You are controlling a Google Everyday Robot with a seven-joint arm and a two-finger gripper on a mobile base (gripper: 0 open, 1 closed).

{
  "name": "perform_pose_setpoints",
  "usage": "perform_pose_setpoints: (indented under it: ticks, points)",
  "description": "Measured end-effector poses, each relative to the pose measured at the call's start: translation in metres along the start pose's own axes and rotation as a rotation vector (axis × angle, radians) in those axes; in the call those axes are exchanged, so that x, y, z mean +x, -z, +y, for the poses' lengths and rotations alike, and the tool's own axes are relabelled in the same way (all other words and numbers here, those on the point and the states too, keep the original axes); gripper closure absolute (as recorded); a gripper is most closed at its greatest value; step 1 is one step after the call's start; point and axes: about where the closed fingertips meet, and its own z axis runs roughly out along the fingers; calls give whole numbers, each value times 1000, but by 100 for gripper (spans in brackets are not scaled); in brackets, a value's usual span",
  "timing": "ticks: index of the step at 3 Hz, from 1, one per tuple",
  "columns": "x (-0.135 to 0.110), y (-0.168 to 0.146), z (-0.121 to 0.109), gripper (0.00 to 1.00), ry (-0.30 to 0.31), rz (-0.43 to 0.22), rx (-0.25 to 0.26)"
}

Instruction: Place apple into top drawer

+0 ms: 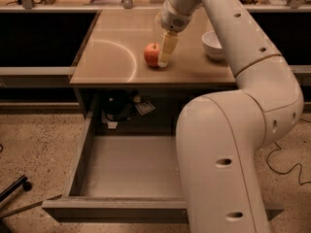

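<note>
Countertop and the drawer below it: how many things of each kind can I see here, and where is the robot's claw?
apple: 1
white bowl: 1
top drawer, pulled open: 1
gripper, down at the countertop beside the apple, on the bowl's side: 1
Total: 4

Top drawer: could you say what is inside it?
The top drawer shows a bare bottom; the arm hides its right part. The apple sits on the tabletop beside the gripper.

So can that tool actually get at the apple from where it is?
Probably yes. The tool is down at the right side of the apple on the tabletop, with nothing between them; the white bowl sits well off to the right.
</note>
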Motion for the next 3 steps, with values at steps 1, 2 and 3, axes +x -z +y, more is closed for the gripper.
perform_pose_setpoints:
  ticks: [1, 2, 3]
  points:
    - [2, -54, -15, 0, -25, -47, -25]
    - [2, -54, -15, 0, -25, -47, -25]
    - [2, -54, -15, 19, -25, -47, -24]
